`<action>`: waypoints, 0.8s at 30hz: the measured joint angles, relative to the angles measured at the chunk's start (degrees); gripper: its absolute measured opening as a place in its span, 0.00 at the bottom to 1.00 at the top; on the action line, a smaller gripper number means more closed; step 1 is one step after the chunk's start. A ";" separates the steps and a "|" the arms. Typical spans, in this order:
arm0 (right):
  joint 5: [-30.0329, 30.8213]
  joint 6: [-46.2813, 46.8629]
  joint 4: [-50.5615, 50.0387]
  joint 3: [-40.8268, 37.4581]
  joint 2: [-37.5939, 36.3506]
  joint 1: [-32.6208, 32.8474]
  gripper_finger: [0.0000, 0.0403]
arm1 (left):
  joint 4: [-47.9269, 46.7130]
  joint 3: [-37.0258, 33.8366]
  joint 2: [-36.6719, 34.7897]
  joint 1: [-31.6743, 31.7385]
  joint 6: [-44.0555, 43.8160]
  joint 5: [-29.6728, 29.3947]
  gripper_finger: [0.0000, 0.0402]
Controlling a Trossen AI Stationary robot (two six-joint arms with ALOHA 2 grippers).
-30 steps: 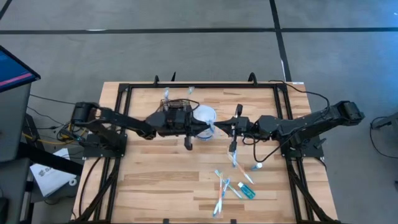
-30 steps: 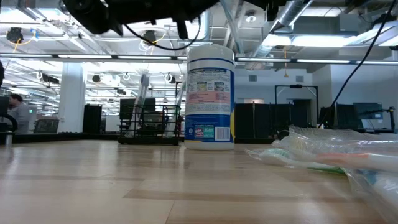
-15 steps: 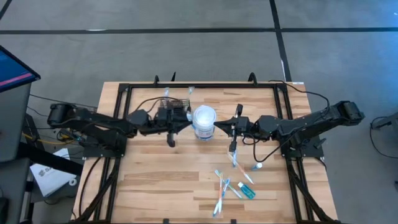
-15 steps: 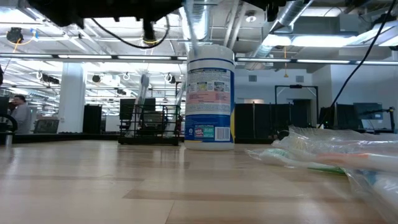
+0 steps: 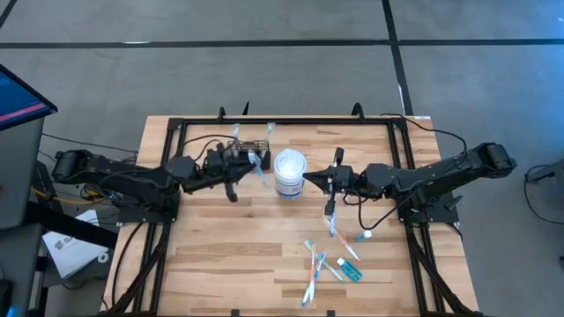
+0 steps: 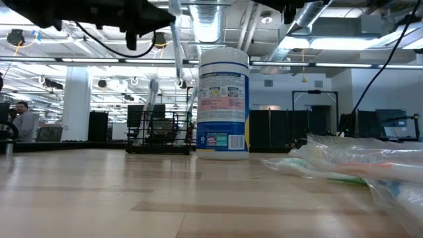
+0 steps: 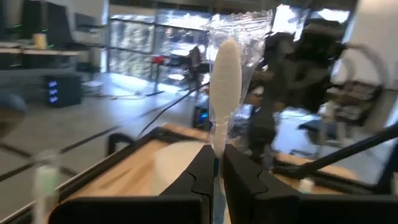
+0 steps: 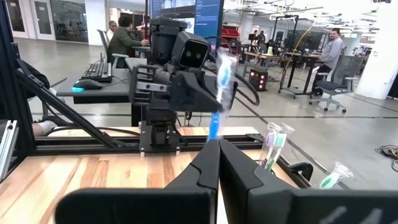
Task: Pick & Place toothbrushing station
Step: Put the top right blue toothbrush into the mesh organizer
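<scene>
The toothbrushing station (image 5: 251,148), a black wire rack, rests on its base at the table's far side, left of the white tub (image 5: 289,172). Two wrapped brushes stand in it. My left gripper (image 5: 255,167) hovers just near of the rack, shut on a wrapped toothbrush (image 7: 225,74), which also shows in the low view (image 6: 176,39) and the right wrist view (image 8: 224,68). My right gripper (image 5: 308,180) waits level on the tub's right side, shut (image 8: 218,144), with nothing seen between its fingers. My left gripper pinches the wrapped toothbrush between its two fingers at the blue handle (image 7: 216,160), below the wrapped head. The fingers come level from the table's left and lie across the brush. It stands about upright, its lower end (image 6: 179,76) hanging below the fingers, clear of the table.
Several wrapped toothbrushes and a toothpaste tube (image 5: 324,262) lie loose on the near right of the table (image 6: 344,162). A black frame rail (image 5: 286,121) runs round the table top. People sit at desks in the room beyond.
My left gripper has drawn back toward the table's left edge, away from the tub and my right gripper, staying shut on the toothbrush. The brush has travelled with it, still about upright and clear of the table.
</scene>
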 joint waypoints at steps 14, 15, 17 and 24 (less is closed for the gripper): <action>0.02 0.00 -0.45 0.00 0.00 0.06 0.00 | -4.02 -0.04 -0.62 0.00 6.32 -13.14 0.02; 0.02 0.00 -0.52 0.00 0.00 0.09 0.00 | -4.05 -0.04 -0.62 0.00 6.85 -14.06 0.02; 0.02 0.00 -0.51 0.00 0.00 0.09 0.00 | -4.02 -0.04 -0.62 0.00 7.94 -15.60 0.02; 0.01 0.00 -0.58 0.00 0.00 0.10 0.00 | -4.08 -0.17 -0.94 0.53 9.55 -18.93 0.02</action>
